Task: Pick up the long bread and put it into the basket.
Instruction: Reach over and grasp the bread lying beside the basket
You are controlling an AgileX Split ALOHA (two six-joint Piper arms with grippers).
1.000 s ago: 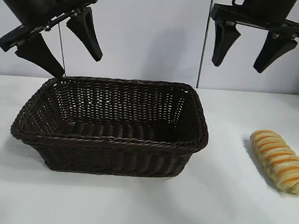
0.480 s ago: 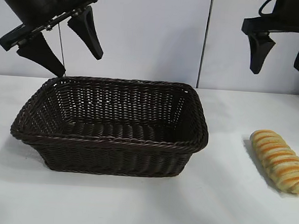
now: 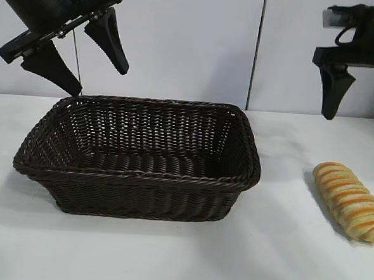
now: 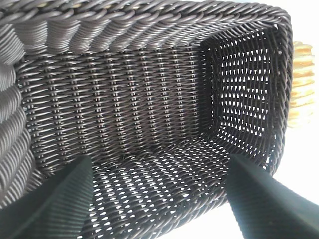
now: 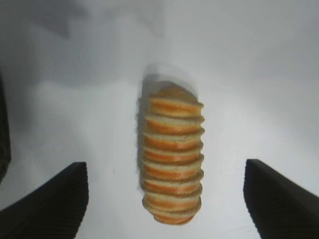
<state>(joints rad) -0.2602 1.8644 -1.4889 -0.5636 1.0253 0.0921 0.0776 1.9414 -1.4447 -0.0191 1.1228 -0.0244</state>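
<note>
The long bread (image 3: pixel 351 201), pale yellow with orange-brown ridges, lies on the white table at the right, apart from the basket (image 3: pixel 140 175). High above the bread hangs my right gripper (image 3: pixel 360 106), open and holding nothing; one finger is cut off by the picture's edge. In the right wrist view the bread (image 5: pixel 172 159) lies between the spread fingers of that gripper (image 5: pixel 167 199), well below them. My left gripper (image 3: pixel 95 77) is open above the basket's back left corner. The left wrist view looks into the basket (image 4: pixel 149 114), which holds nothing, with the left gripper (image 4: pixel 159 199) over its near wall.
White table (image 3: pixel 281 260) with bare room in front of the basket and between basket and bread. A pale wall with a vertical seam (image 3: pixel 258 49) stands behind. The bread lies close to the table's right side.
My right gripper has moved to the right and down, from behind the basket's right end to above the bread. The left arm, basket and bread have not moved.
</note>
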